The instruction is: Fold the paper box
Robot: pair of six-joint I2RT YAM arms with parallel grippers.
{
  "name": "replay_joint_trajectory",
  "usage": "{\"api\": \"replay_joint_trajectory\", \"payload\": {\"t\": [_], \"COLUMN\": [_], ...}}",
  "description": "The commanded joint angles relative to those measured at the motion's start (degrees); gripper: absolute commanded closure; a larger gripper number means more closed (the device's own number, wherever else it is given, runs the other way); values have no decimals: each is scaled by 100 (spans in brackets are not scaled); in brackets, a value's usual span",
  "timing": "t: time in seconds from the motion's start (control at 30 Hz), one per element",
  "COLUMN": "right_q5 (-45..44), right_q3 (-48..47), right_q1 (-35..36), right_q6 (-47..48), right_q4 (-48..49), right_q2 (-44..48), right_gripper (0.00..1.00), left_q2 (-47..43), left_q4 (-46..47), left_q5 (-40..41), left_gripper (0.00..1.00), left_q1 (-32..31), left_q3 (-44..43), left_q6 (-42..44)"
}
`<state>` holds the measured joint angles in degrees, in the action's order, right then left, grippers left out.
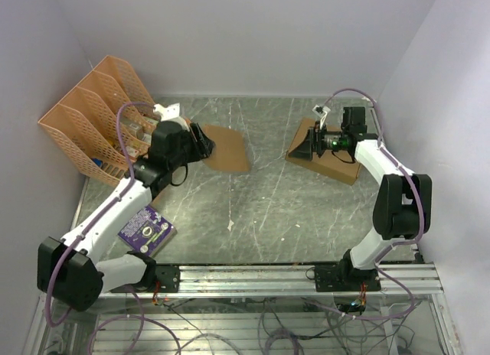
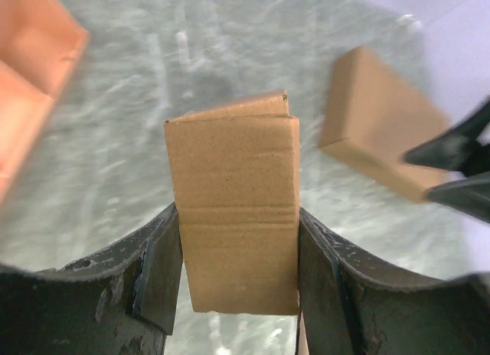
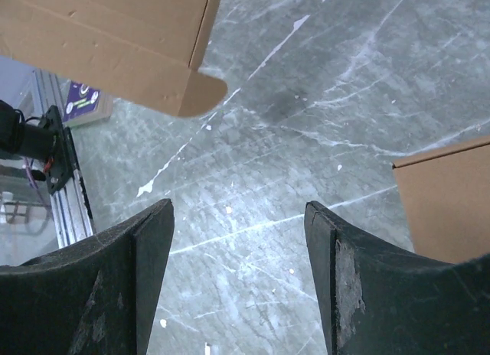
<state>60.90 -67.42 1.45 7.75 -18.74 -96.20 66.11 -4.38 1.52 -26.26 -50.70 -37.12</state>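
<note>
Your left hand (image 2: 237,240) is grasping the paper box (image 2: 233,179): the folded brown cardboard piece sits between its two fingers, touching both, and its creased far end sticks out past the fingertips over the bench (image 2: 153,79). Your right hand (image 3: 237,217) is released, its fingers spread with only bare bench between them. A bigger cardboard box (image 1: 337,160) lies under its wrist.
</note>
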Motion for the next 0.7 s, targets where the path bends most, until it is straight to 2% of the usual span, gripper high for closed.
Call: {"api": "replay_joint_trajectory", "payload": {"t": [0.0,0.1,0.27,0.47,0.67], "right_q5": [139,168,228,296,360], "right_q3": [153,144,184,194,196], "right_q1": [-21,-38,-74,-93,-156], "right_q6": [150,198,177,161,174], "right_q4": [-137,-195,-180,-190,-221], "right_q2": [139,131,158,78,24], "right_gripper": [32,32,32,31,31], "left_q2": [391,826,1634,2839,3956], "left_q4": [-3131,-4138,-5384,-6340,-6952], "left_q5": [970,1435,2652,3786,4651], "left_gripper": [56,57,57,57,57], "left_q1": [51,-24,-593,-1531,-2153], "left_q3": [-1418,-2477,-3786,-4725,-5555], "left_q6": [1814,2306,2685,2587,2267]}}
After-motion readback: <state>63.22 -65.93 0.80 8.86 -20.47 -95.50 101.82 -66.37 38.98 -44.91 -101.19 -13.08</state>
